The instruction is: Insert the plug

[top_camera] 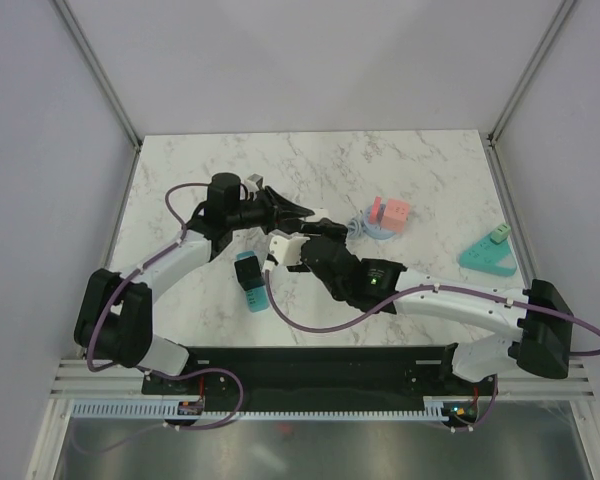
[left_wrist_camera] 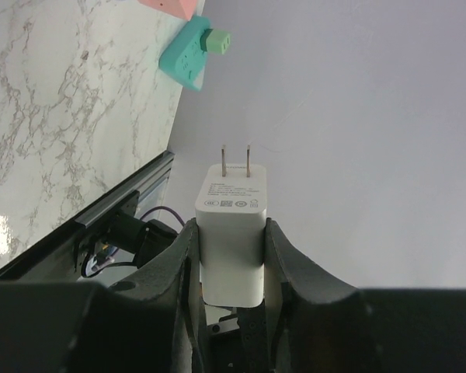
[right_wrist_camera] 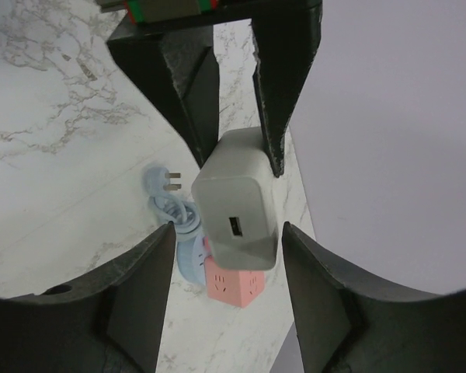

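The left tool (left_wrist_camera: 231, 227) is clamped on the white plug (left_wrist_camera: 231, 203), held off the surface (left_wrist_camera: 46, 116) with its prongs pointing away. The right tool (right_wrist_camera: 229, 233) stands with jaws apart astride the plug's port end, not touching it. If the left lets go before the right grips squarely, I judge the plug could drop or twist, leaving its prongs askew for the pink socket cube (right_wrist_camera: 233, 286).

- Far strip of the desk (top_camera: 310, 160) is open from wall to wall.
- Mid-desk is blocked: left pincer (left_wrist_camera: 231, 233) clamps the white charger (right_wrist_camera: 233, 206), and right pincer (right_wrist_camera: 227, 233) has a finger on either side with narrow gaps.
- Teal power strip (top_camera: 250, 282) lies on the near side, between the forearms.
- Pink socket cube (top_camera: 390, 214) and blue cable (top_camera: 360, 226) sit just right of the pincers.
- Triangular teal socket (top_camera: 490, 258) is near the right edge.
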`<action>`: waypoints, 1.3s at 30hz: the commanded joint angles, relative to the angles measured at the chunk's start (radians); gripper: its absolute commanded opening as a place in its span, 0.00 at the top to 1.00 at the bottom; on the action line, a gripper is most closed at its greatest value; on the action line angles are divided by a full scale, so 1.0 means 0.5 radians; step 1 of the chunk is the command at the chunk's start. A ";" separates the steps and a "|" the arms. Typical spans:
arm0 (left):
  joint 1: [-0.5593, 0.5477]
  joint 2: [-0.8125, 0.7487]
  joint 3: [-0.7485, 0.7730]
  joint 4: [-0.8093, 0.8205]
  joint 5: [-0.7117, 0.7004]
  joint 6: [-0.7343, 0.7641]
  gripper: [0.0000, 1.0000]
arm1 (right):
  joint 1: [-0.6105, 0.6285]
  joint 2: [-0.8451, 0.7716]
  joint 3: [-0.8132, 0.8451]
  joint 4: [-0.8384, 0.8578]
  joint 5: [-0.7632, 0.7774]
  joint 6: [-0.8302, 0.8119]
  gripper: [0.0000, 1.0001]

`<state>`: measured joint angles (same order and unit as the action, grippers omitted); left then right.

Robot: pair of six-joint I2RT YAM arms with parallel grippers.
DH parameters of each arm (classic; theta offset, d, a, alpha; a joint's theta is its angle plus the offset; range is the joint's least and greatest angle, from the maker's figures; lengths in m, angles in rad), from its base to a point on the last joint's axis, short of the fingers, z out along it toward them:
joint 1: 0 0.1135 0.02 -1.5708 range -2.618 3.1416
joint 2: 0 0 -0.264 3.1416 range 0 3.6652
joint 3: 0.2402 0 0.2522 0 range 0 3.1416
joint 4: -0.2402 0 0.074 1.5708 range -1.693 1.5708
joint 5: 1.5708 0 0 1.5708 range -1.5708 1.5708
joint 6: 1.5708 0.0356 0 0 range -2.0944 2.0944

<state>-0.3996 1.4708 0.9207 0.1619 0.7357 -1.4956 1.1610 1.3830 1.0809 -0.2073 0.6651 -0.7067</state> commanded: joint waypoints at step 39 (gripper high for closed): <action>0.051 -0.183 0.579 -1.097 -0.646 1.892 0.00 | -1.404 -0.036 0.553 -1.447 -1.666 0.818 1.00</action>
<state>-0.3717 1.4120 1.2369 -0.3149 0.4767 -0.7708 0.5285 1.3128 1.3037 -0.7914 0.0978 -0.3885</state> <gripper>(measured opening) 0.994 0.404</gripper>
